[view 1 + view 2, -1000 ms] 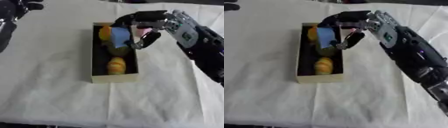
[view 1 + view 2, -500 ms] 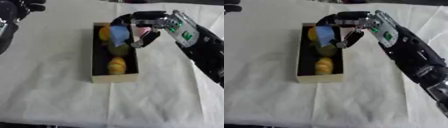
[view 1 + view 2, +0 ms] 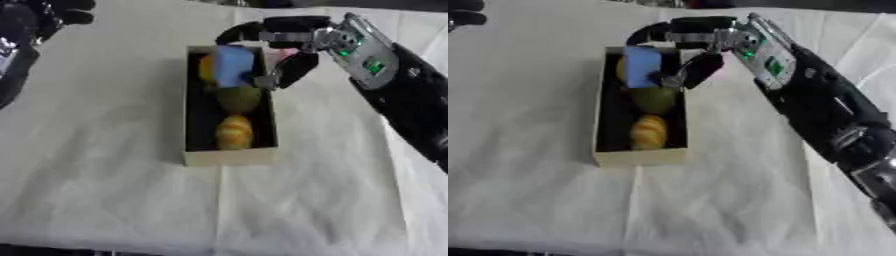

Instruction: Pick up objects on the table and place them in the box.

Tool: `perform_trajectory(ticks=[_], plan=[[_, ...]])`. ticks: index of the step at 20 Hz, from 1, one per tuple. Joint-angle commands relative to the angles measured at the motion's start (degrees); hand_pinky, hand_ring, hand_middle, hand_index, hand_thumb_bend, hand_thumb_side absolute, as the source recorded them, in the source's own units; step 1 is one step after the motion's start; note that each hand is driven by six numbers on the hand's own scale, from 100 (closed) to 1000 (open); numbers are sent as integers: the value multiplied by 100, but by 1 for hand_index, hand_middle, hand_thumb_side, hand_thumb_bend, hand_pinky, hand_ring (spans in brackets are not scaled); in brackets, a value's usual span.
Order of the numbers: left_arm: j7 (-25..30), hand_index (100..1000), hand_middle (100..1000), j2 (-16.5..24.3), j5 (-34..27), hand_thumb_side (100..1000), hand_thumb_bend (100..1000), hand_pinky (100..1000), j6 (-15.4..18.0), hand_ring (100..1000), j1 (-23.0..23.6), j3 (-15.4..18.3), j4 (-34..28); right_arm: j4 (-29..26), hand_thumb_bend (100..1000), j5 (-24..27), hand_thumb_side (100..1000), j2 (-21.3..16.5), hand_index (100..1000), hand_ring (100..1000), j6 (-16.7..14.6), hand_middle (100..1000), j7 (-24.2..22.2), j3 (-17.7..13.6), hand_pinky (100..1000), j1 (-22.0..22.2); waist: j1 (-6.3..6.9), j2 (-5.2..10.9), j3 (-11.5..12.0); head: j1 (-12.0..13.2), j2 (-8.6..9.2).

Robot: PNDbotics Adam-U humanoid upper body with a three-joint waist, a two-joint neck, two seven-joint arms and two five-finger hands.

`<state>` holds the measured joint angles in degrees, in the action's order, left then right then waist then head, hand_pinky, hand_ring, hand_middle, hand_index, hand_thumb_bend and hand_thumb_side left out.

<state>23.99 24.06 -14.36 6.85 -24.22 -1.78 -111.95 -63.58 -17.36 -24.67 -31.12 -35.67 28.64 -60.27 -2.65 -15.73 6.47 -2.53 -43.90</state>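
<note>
Right now the right hand (image 3: pixel 284 47) reaches in from the upper right and sits over the far end of the box (image 3: pixel 229 156), its fingers arched over the top of the blue block (image 3: pixel 233 65) and its thumb down beside the block's right face, so it seems curled round the block, and holds it. The block is held up over the far end of the box, upright or slightly tilted, with a yellow-orange round thing (image 3: pixel 206 67) behind it on the left.

Judging by its flat faces and square edges, the block is probably light and stiff, maybe foam or plastic, and not fragile; the two broad opposite faces look like the best place to pinch it, since smooth sides could slip if held only by the corners.

Inside the box, from far to near: the yellow-orange thing, then a green round fruit (image 3: pixel 238 98) in the middle, then a golden, ridged piece like a bread roll (image 3: pixel 233 132) at the near end. The box rests on a white cloth (image 3: pixel 114 190).

The left hand (image 3: pixel 44 12) shows dark in the upper left corner, well apart from the box; its fingers look open, holding nothing
</note>
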Motion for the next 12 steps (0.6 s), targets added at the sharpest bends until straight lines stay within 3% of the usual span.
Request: perform_trajectory(ticks=[1,4,6,12], plan=[[59,850,805,35,34,672,100,853,7,837,-85,3,-45,-90,100,-34,674,-25,1000,1000,-641,1000,-642,-17,1000,-138,-13,220,12,21,-22],[76,848,804,35,44,672,100,853,5,835,-83,8,-39,-4,100,-101,761,-2,1000,1000,-494,1000,-651,-18,1000,-128,-10,215,15,22,-22],[92,847,803,32,48,672,100,854,2,835,-86,2,-36,2,100,-99,772,-2,1000,1000,-443,1000,-633,-27,1000,-118,-9,213,12,21,-22],[132,847,803,21,50,672,100,855,-13,835,-94,-6,-32,-40,100,-39,655,5,1000,1000,-244,1000,-531,-25,992,-84,-1,212,4,13,-22]])
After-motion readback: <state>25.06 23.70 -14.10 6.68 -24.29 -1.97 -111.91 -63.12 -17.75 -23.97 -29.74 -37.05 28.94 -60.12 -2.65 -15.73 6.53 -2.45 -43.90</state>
